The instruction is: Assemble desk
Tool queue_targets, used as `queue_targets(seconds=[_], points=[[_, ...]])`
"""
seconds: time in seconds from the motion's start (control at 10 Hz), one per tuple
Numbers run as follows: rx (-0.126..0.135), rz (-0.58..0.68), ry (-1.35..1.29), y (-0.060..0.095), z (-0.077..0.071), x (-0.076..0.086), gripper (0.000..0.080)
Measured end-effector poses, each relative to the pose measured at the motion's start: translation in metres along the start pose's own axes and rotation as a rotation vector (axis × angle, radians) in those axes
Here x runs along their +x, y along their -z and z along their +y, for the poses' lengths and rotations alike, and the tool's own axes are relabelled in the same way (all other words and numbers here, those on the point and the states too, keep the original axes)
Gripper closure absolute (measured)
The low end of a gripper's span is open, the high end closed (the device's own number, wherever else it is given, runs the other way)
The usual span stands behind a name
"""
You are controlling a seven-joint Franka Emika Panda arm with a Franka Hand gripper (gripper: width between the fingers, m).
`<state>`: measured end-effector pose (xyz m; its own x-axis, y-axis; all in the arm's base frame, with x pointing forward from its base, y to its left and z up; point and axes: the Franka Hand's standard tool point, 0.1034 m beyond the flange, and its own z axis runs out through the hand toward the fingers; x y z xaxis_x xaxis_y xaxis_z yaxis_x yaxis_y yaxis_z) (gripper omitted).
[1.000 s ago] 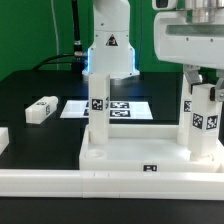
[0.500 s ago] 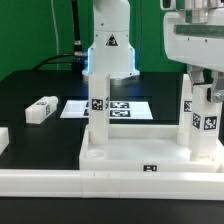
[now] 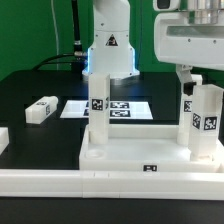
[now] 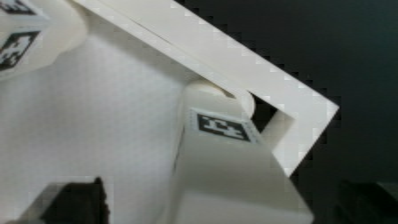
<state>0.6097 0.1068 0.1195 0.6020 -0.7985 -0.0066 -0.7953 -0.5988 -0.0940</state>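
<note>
Black table (image 3: pixel 40 78); pincer (image 3: pixel 203 82) newly loose around the exterior view's right leg (image 3: pixel 205 125)

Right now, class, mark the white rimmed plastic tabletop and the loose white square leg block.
tabletop (image 3: pixel 115 165): exterior view, front rim.
loose leg block (image 3: pixel 41 109): exterior view, its middle.

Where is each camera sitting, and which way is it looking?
Exterior view: sits low in front, facing across the tabletop toward the robot base. The gripper shows at the exterior view's right, open around a standing leg.
Wrist view: rides on the wrist, looking down past the dark fingertips at that leg, which stands by a tabletop corner.
Shared: the gripper, that leg and the tabletop.
</note>
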Motion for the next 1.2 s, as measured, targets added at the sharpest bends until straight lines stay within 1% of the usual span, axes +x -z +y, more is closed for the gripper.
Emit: queue_targets(seconds=[0.5,0.6,0.9,1.2], points=[[0.000,0.013,0.365,-0.0011,-0.0023,-0.0008,0.0150],[0.000,0.013,0.410,-0.0010,-0.0022,-0.0005,0.0150],[-0.004,0.014,0.655,-0.0010,-0.0013,0.0010,0.0150],[-0.014,0.019,0.817,-0.0011,-0.0004,0.0021,0.0150]])
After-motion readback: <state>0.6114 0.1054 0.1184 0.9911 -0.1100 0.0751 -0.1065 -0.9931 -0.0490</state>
